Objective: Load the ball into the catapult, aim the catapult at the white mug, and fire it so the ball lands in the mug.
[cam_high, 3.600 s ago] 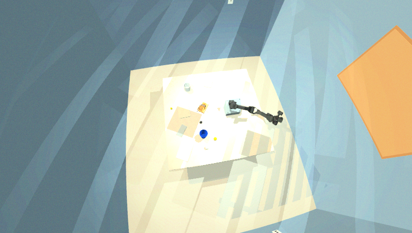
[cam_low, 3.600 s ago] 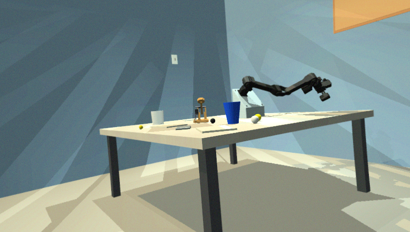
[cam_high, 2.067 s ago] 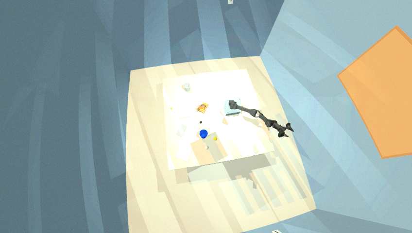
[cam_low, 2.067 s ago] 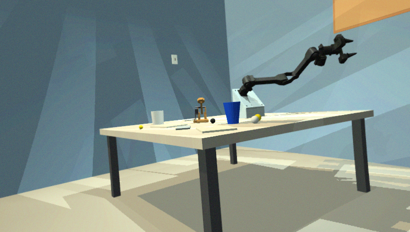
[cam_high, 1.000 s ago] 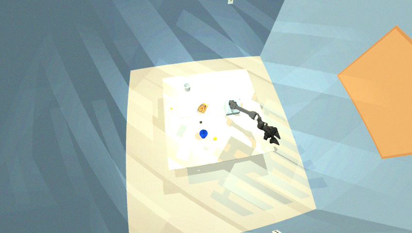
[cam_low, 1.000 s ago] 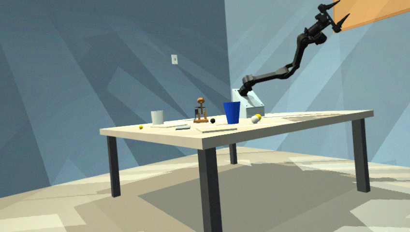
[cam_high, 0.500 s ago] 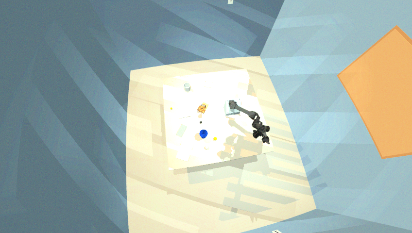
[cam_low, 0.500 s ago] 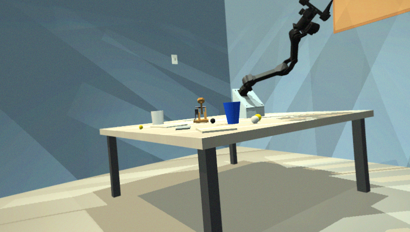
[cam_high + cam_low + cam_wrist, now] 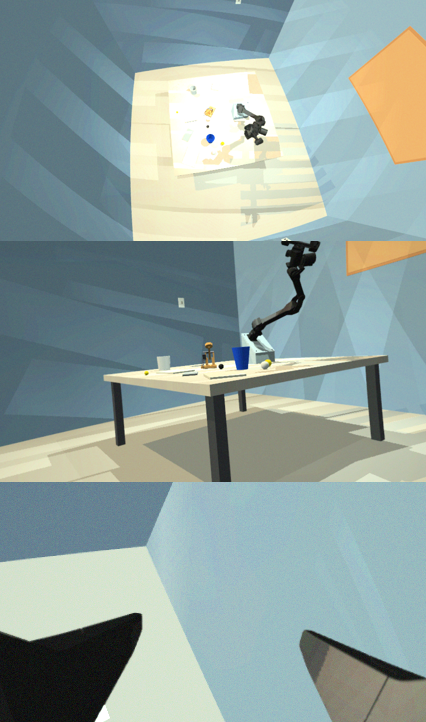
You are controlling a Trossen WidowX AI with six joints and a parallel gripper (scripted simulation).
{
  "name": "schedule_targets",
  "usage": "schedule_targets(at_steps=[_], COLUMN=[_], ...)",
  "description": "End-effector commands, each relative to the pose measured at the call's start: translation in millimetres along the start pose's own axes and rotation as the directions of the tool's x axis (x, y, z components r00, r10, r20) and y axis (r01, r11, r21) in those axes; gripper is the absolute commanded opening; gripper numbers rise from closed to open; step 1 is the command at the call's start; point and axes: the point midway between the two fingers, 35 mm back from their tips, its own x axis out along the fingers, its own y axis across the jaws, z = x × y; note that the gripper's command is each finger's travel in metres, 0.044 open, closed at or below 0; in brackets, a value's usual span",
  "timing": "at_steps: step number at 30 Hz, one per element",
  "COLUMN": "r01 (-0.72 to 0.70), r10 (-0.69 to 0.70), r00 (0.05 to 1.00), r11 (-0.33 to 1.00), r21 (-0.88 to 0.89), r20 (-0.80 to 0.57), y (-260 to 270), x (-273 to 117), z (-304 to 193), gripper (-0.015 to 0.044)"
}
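End effector is raised high above table, fingers spread wide apart

Orange-brown catapult with upright arm and round cup stands on table, well apart from white cylindrical mug

Small black ball lies near catapult, between it and blue tapered cup

White ball and bigger yellow ball lie near blue cup; cannot tell which ball is for task

The cup is blue. The catapult is orange-brown, the mug white.
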Motion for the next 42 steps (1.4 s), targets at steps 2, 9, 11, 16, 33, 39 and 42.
schedule_targets(at_steps=[2, 9, 11, 16, 33, 39, 42], r01=[-0.107, -0.277, -0.327, -0.441, -0.801, -0.894, -0.931], r10=[0.101, 0.244, 0.282, 0.358, 0.516, 0.531, 0.530], r00=[0.990, 0.940, 0.919, 0.851, 0.514, 0.365, 0.287], r11=[0.992, 0.953, 0.935, 0.884, 0.574, 0.430, 0.352], r21=[0.059, 0.121, 0.134, 0.154, 0.169, 0.128, 0.102], r20=[0.101, 0.237, 0.275, 0.385, 0.685, 0.765, 0.798], y=[47, 112, 129, 172, 294, 327, 341], x=[6, 6, 3, -7, -85, -123, -144], z=[36, 84, 98, 137, 257, 293, 309], gripper=[0.0440, 0.0440, 0.0440, 0.0440, 0.0440, 0.0440, 0.0440])
